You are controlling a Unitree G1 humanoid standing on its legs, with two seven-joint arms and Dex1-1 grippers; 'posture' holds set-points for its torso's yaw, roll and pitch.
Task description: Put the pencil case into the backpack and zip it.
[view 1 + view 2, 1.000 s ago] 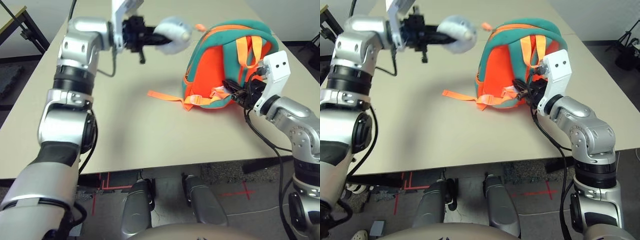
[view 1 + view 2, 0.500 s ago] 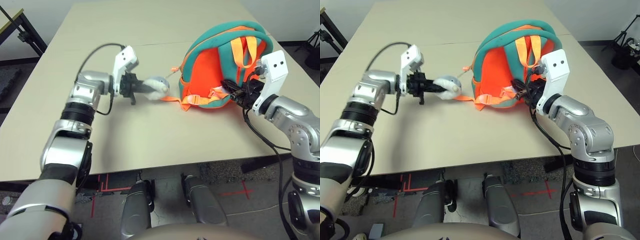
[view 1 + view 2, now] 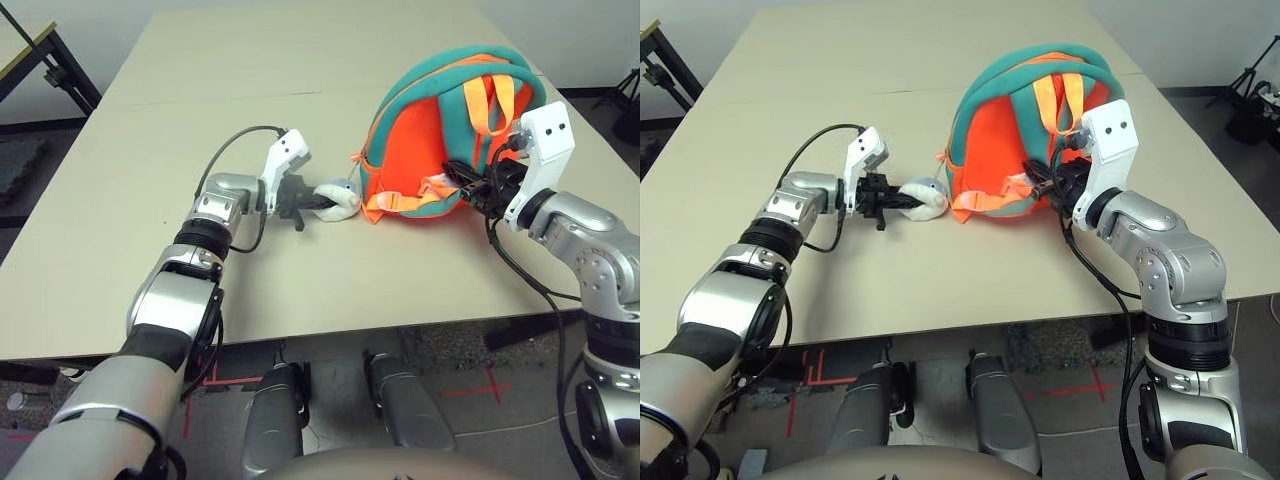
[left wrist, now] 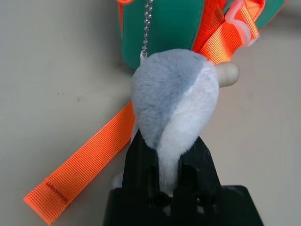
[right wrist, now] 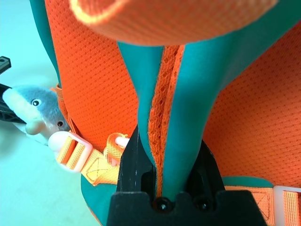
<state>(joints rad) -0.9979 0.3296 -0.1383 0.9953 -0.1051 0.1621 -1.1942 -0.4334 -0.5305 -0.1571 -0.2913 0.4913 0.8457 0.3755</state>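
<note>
The backpack [image 3: 440,150], orange with teal trim, stands on the table at the right with its strap side facing me. Its grey-white plush fish charm [image 4: 174,103] hangs from a bead chain [image 4: 146,28] and lies low beside the backpack's left foot. My left gripper [image 3: 315,197] is shut on the charm's tail end. My right gripper [image 3: 462,180] is at the backpack's lower right, shut on a teal padded strap [image 5: 188,94]. The pencil case is out of view.
A loose orange webbing strap [image 4: 84,165] lies flat on the beige table [image 3: 300,280] under the charm. A black stand [image 3: 40,50] is off the table's far left corner. The table's front edge runs close below both arms.
My left arm has come down from high at the back left to the table beside the backpack, carrying the fish charm. The right arm has kept its hold and place.
</note>
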